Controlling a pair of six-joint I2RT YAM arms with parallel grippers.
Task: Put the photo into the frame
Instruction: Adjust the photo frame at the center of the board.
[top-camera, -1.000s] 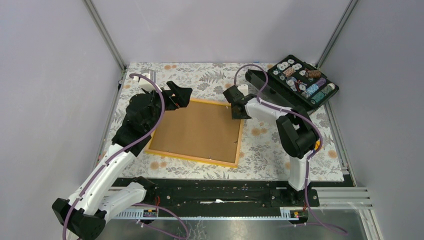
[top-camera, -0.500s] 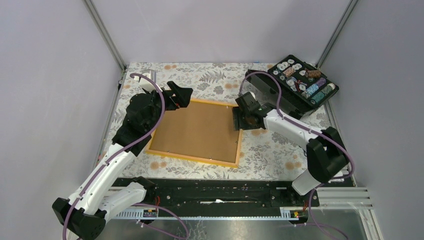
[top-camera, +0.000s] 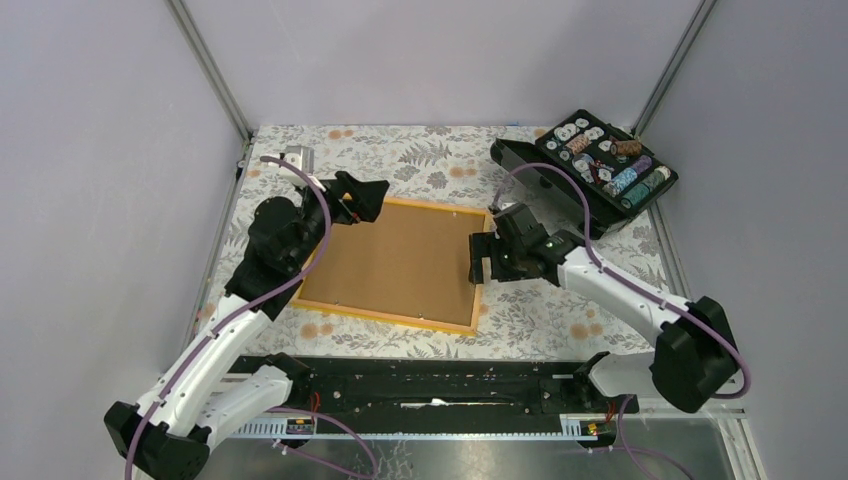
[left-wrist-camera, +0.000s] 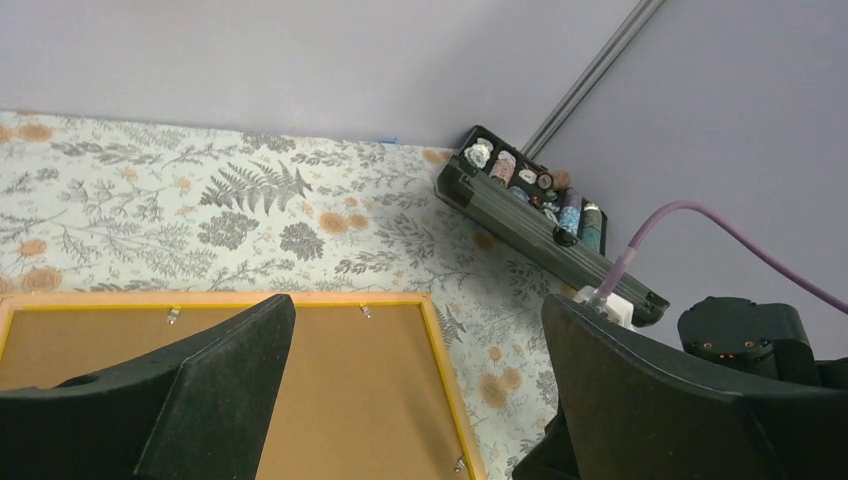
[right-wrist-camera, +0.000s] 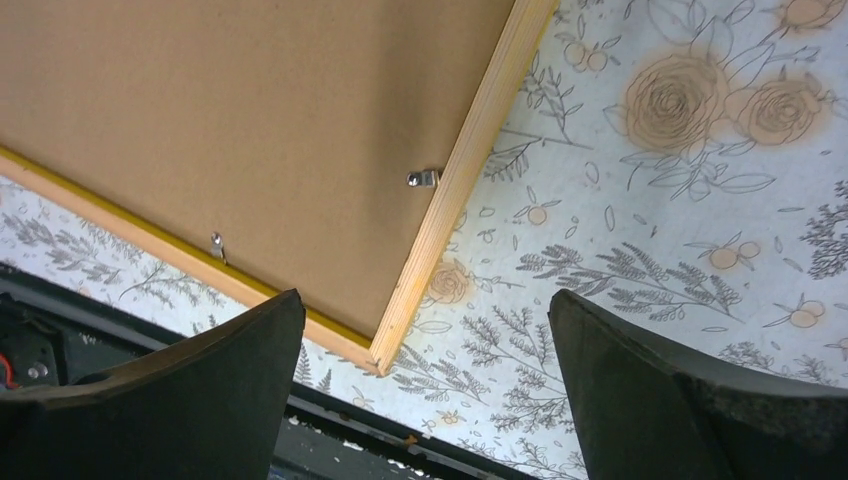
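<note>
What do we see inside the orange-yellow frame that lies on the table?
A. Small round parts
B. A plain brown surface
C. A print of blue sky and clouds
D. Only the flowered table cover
B: the photo fills the frame with its plain brown side up, and a small metal clip sits at the rail.

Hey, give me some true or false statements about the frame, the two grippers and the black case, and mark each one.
1. The photo lies inside the frame, brown side up. True.
2. The right gripper is clamped on the frame. False: its jaws stand open by the frame's right edge, holding nothing.
3. The case sits at the far right corner of the table. True.
4. The left gripper is shut. False: its jaws are wide open and empty.
</note>
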